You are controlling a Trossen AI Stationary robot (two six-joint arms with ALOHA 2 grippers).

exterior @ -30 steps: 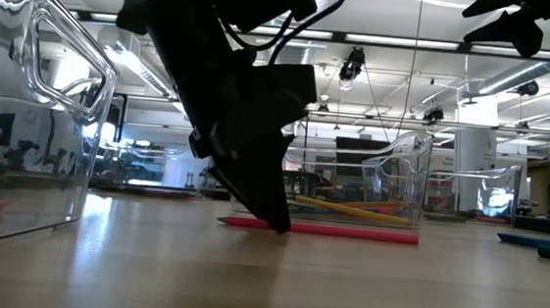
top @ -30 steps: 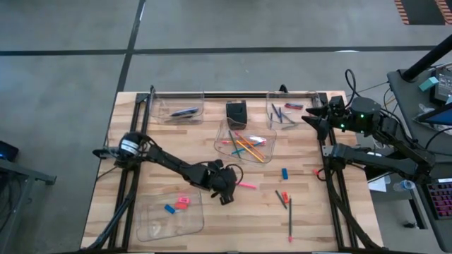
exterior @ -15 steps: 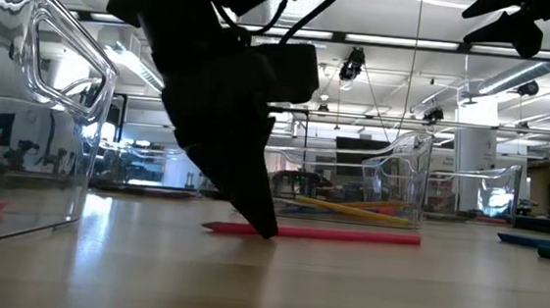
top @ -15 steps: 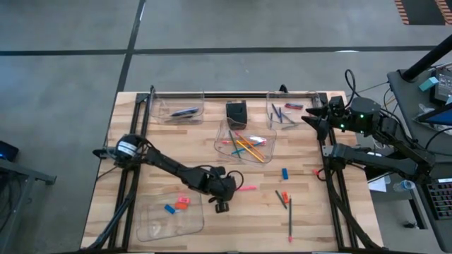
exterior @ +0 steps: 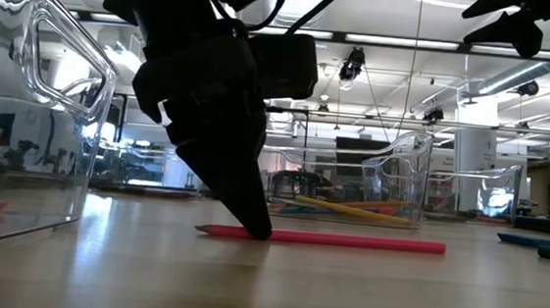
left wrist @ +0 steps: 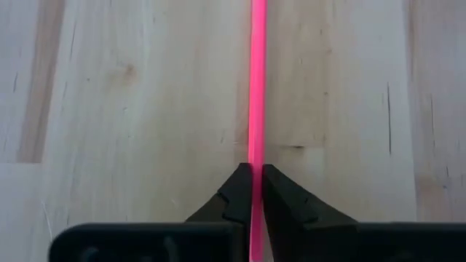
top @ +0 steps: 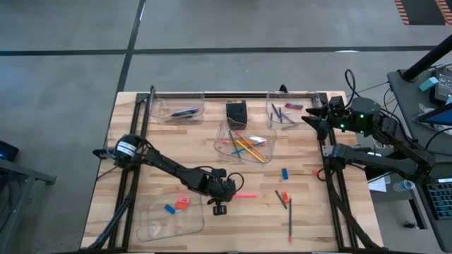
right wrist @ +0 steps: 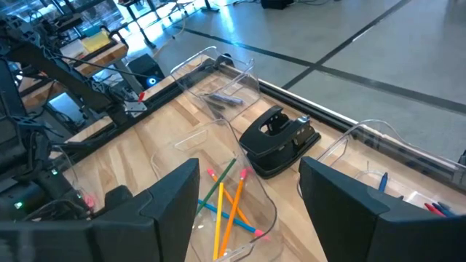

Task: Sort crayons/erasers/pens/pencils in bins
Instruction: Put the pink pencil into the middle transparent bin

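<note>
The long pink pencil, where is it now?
The long pink pencil lies on the wooden table, pinched at one end by the left gripper, just right of the near clear plastic bin.

A small black box sits on the wooden table

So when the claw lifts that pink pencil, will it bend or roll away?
Probably not bend: the pink pencil looks dead straight, like a stiff stick. It may droop or swing, since the left claw pinches it near one end, leaving most of it sticking out. If dropped, it would likely roll, being thin and round-looking on the flat table.
</note>
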